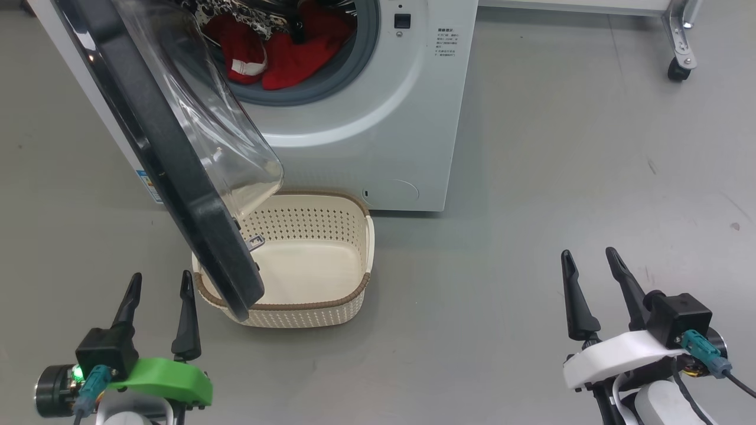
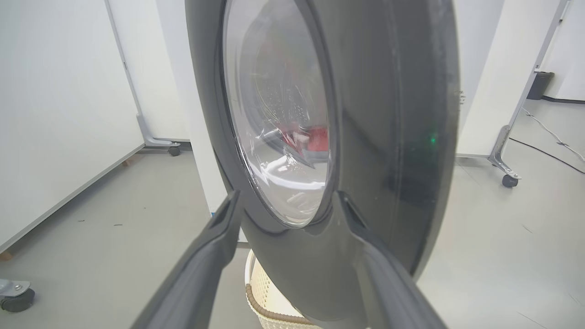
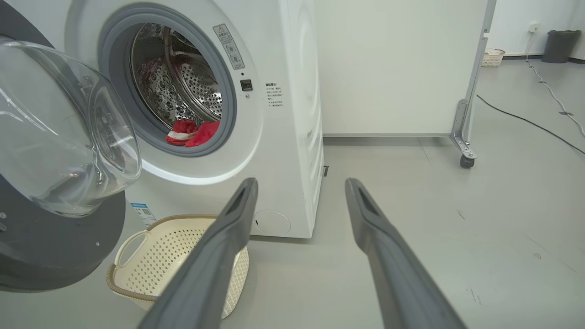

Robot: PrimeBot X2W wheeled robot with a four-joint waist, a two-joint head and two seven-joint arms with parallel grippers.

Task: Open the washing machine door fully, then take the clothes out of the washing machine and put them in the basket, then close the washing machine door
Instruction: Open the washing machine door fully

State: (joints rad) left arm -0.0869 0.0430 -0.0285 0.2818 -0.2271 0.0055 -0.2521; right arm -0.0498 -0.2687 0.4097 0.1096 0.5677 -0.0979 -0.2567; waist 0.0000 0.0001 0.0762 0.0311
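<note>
Inside the washing machine (image 1: pixel 407 124), red clothes (image 1: pixel 295 59).

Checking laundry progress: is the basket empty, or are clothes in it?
Empty, as far as visible: the basket shows a bare cream floor, the door covers its left corner, and the red clothes lie in the washing machine.

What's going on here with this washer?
A two-armed robot is set to unload the washing machine. The door hangs open above the basket, which is empty; the red clothes lie in the drum. The left fingers, close by the door's edge, and the right fingers are spread open, holding nothing.
</note>
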